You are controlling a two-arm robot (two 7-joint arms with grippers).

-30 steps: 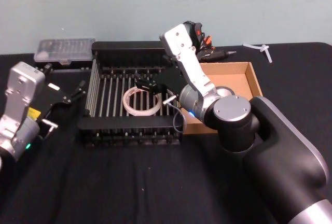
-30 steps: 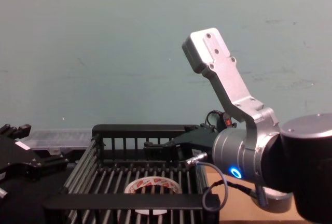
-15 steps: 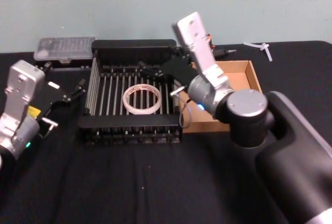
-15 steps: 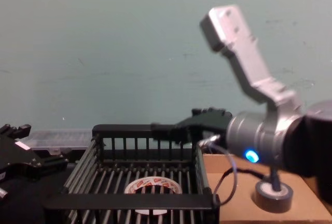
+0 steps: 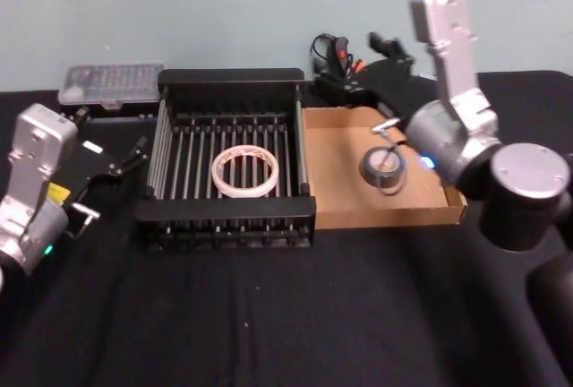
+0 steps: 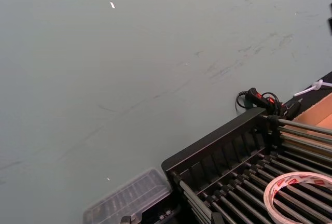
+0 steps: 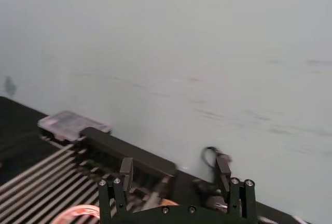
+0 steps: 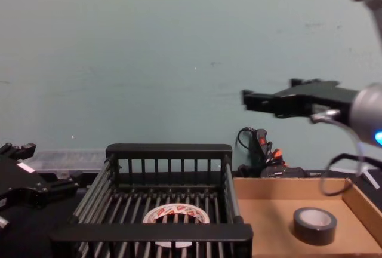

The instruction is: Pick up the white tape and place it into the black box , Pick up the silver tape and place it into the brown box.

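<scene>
Right end effector (image 8: 262, 99) has swung from over the black box (image 5: 228, 77) toward the desk's right edge | open, empty | white tape (image 5: 244, 172) in black box | silver tape (image 5: 384, 168) in brown box (image 5: 336, 190), below the end effector | left end effector (image 5: 125, 164) parked near left edge, open.

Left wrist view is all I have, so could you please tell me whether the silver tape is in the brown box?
Observer: Yes, the silver tape lies flat on the floor of the brown box, right of its middle.
Operator: Thank you. Is the right hand holding anything?
Observer: No, the right hand is open and empty, raised above the height of the boxes.
Operator: And where does the left hand sit?
Observer: The left hand is low, just left of the black box.
</scene>
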